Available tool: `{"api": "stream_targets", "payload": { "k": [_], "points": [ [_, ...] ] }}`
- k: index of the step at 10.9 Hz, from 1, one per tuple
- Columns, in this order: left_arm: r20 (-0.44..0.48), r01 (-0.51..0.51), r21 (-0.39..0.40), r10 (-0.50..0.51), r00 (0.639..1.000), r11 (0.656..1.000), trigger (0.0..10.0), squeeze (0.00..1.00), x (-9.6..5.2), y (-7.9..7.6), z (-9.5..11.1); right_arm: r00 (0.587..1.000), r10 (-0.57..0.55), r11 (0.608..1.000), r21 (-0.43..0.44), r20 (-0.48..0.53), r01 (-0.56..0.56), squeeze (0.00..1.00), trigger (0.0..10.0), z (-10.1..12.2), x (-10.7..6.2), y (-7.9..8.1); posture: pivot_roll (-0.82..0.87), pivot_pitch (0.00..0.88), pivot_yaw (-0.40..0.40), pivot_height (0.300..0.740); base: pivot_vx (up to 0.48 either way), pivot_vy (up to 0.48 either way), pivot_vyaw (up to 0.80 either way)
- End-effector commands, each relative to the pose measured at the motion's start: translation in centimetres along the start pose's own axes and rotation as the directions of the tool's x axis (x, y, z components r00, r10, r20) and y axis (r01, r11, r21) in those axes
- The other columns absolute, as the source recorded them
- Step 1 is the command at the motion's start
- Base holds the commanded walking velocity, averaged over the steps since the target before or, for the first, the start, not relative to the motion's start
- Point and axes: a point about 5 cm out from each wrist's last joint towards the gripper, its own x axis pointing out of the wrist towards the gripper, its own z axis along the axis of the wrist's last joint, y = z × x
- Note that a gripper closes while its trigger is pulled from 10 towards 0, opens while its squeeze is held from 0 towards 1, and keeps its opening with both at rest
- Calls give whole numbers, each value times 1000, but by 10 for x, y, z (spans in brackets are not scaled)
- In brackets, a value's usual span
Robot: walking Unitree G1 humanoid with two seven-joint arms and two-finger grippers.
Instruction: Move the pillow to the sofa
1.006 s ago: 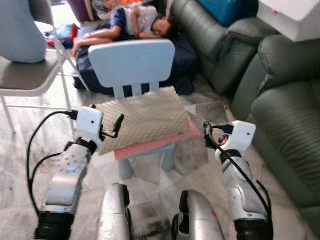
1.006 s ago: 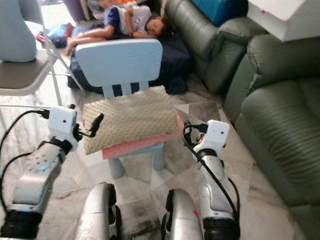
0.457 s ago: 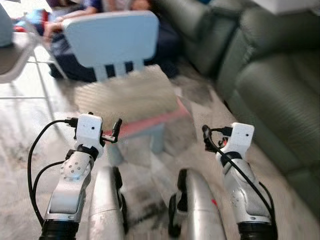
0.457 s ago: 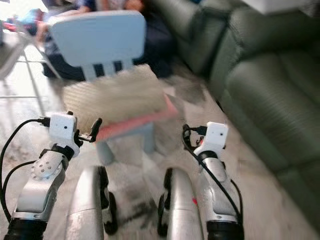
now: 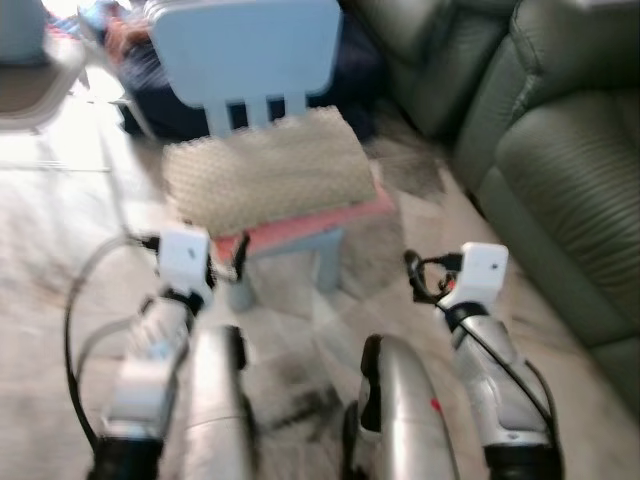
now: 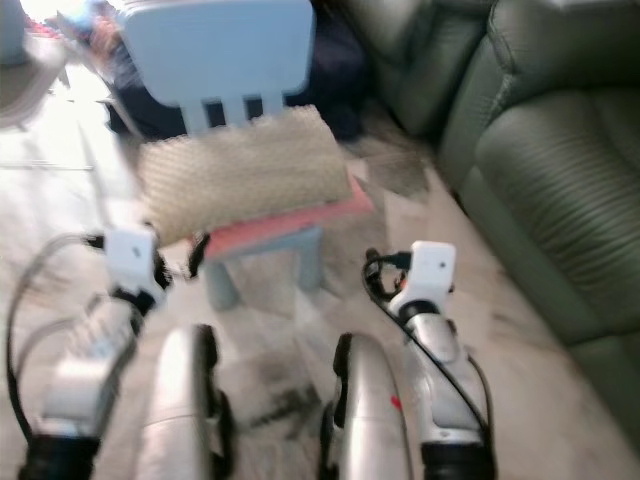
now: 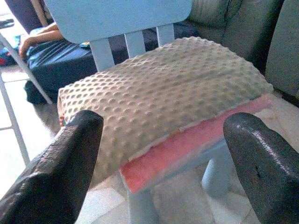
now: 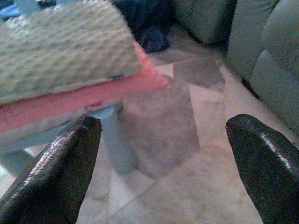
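Beige, dimple-textured fabric covers the pillow (image 7: 159, 98), which lies flat on the seat of a small light-blue chair (image 5: 245, 45) directly ahead of the robot. A pink layer (image 7: 187, 149) sits beneath the pillow on the seat and juts out past its front and right edges. No brand, label or writing is legible on any item (the head views are motion-blurred).

The left gripper (image 7: 163, 168) is raised in front of the chair's left front corner, near the pillow but apart from it. Its two black fingers (image 7: 56, 172) are spread wide with nothing between them; the pillow is framed in the gap.

The right gripper (image 8: 163, 163) is raised to the right of the chair, over the pale marble floor (image 8: 196, 186). Its fingers (image 8: 51, 172) are likewise spread wide and hold nothing. The pillow's right end and one chair leg (image 8: 119, 147) lie ahead of it.

The dark grey-green leather sofa (image 5: 570, 170) stands to the robot's right, apart from the chair. Behind the chair back, a dark blue mass (image 7: 56, 60) lies on the floor.
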Motion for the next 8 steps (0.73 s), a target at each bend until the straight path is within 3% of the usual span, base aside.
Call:
{"api": "stream_targets", "payload": {
  "k": [1,4,8],
  "points": [
    [1,-2,-1,2,1000,1000,10000,0,0,-1,-1,1000,15,1000,-5,15,-15,0,10000,4,1,1,-68,183,-65,560,281,0,463],
    [9,4,-8,-4,1000,1000,10000,0,2,-3,1,999,35,999,-8,4,-35,0,10000,1,3,2,-64,174,-64,560,304,0,0],
    [11,5,-9,-5,1000,1000,10000,0,6,-4,1,999,51,998,-19,-9,-52,0,10000,0,7,3,-66,168,-66,560,304,0,527]
  ]
}}
